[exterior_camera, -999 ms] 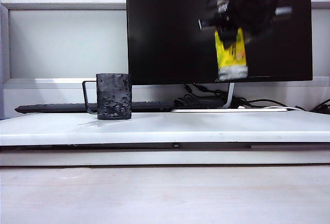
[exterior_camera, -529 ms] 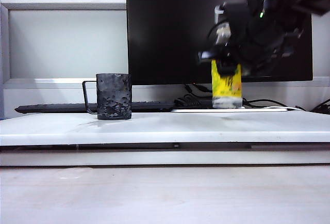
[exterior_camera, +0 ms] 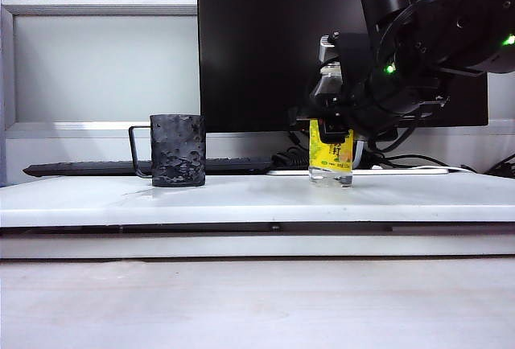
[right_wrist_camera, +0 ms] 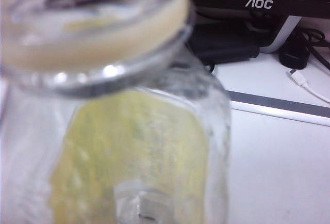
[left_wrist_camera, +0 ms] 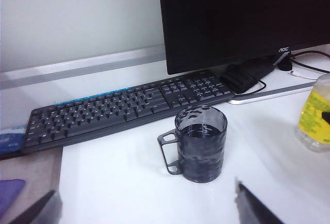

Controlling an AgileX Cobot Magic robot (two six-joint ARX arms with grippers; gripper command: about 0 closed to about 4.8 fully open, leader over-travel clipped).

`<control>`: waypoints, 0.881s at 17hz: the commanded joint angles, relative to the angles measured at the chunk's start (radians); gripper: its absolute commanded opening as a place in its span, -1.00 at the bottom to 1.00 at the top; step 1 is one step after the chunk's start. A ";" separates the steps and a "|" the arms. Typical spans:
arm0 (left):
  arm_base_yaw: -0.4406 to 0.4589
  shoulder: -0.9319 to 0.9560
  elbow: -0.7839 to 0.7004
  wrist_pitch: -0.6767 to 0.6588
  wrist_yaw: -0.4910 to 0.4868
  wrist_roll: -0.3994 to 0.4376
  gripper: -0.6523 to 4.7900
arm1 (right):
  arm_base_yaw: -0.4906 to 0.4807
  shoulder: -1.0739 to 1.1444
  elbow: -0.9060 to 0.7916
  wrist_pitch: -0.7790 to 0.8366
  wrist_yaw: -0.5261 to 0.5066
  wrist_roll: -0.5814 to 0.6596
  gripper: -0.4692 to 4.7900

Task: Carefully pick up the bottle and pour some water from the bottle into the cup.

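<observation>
L gripper [left_wrist_camera: 144,206] sits nearest the camera, high above the level of the white table [exterior_camera: 257,196] – jaws wide apart, nothing in them. Cup [exterior_camera: 178,150] upright mid-table on the left w/ water [left_wrist_camera: 200,131] in it, handle pointing left. Bottle [exterior_camera: 331,154] upright to the right of it, well apart, base on or just above the table – R gripper [exterior_camera: 331,128] clamped round its upper part. Behind: keyboard [left_wrist_camera: 124,105], then monitor [exterior_camera: 342,43].

The white table [exterior_camera: 241,196] lies bare between the cup [exterior_camera: 178,150] and the bottle [exterior_camera: 331,156], which stand well apart. Behind them the keyboard [left_wrist_camera: 124,108], the monitor [exterior_camera: 265,43] and cables [exterior_camera: 294,158] block the back. The right gripper [exterior_camera: 331,136] crowds the bottle.
</observation>
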 commanded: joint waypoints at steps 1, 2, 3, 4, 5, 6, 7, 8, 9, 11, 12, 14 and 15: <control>0.001 -0.003 -0.001 0.016 0.005 -0.003 1.00 | 0.000 0.002 0.002 -0.014 -0.010 0.005 -0.32; 0.001 -0.003 -0.001 0.015 0.005 -0.002 1.00 | 0.000 0.001 0.002 -0.014 -0.014 0.005 -0.09; 0.001 -0.003 -0.001 0.013 0.005 -0.002 1.00 | 0.000 -0.008 0.003 -0.013 -0.014 0.005 0.28; 0.001 -0.003 -0.001 0.011 0.005 -0.002 1.00 | 0.000 -0.021 0.003 -0.014 -0.016 0.005 0.48; 0.001 -0.003 -0.001 0.009 0.005 -0.002 1.00 | 0.000 -0.040 0.003 -0.014 -0.018 0.004 0.48; 0.001 -0.003 -0.001 0.007 0.005 -0.002 1.00 | 0.000 -0.060 0.003 -0.014 -0.018 0.000 0.48; 0.001 -0.003 -0.001 0.004 0.005 -0.003 1.00 | 0.000 -0.087 0.003 -0.015 -0.017 -0.004 0.48; 0.001 -0.003 -0.001 0.002 0.005 -0.003 1.00 | 0.000 -0.112 0.003 -0.020 -0.017 -0.013 0.48; 0.001 -0.003 -0.001 0.002 0.005 -0.003 1.00 | 0.000 -0.142 0.003 -0.027 -0.017 -0.030 0.48; 0.001 -0.003 -0.001 0.000 0.005 -0.003 1.00 | 0.000 -0.201 0.003 -0.066 -0.017 -0.052 0.75; 0.001 -0.003 -0.001 -0.002 0.005 -0.003 1.00 | 0.000 -0.227 0.003 -0.097 -0.017 -0.052 0.95; 0.001 -0.003 -0.001 -0.002 0.005 -0.003 1.00 | 0.000 -0.279 0.003 -0.177 -0.018 -0.052 1.00; 0.001 -0.003 -0.001 -0.002 0.005 -0.004 1.00 | 0.000 -0.303 0.003 -0.215 -0.018 -0.052 1.00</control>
